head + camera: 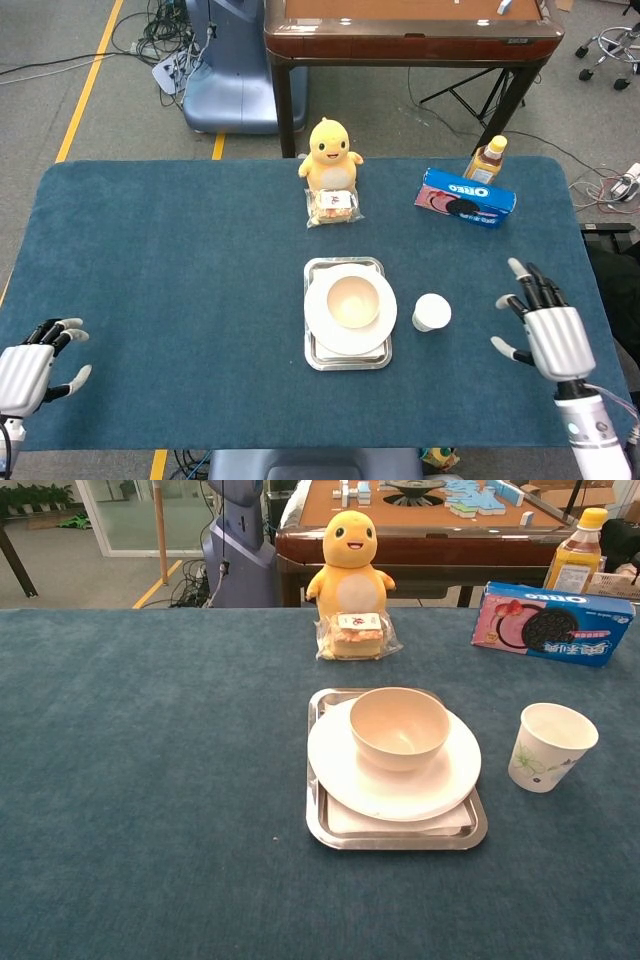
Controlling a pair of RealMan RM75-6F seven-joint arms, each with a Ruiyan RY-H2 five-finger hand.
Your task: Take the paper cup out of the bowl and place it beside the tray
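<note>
Blue cloth-covered table (180,260) sat on a grey floor with yellow tape lines and loose cables at far left; a brown wooden table (405,25) stood behind it, next to a blue-grey machine base (225,80). At the far edge of the cloth: yellow plush chick (330,152) with a wrapped snack (333,206) just in front of it, Oreo box (465,197) to the right, juice bottle (486,159) behind the box. Centre: metal tray (396,835) carrying a white plate (440,770) with the beige bowl (399,726) on it, bowl showed nothing inside. Right hand (550,335) hovered over the near-right part of the cloth, back of the hand facing up, fingers spread apart and pointing away, holding nothing. Left hand (28,368) sat at the near-left corner, fingers loosely apart, also holding nothing. Neither hand showed in the chest view. Paper cup (431,312) stood upright on the cloth just right of the tray, mouth open upward, a small green print on its side in the chest view, not touching the tray. Cup was clearly apart from the right hand's fingertips (528,275), lying to their left, between them and the tray.
</note>
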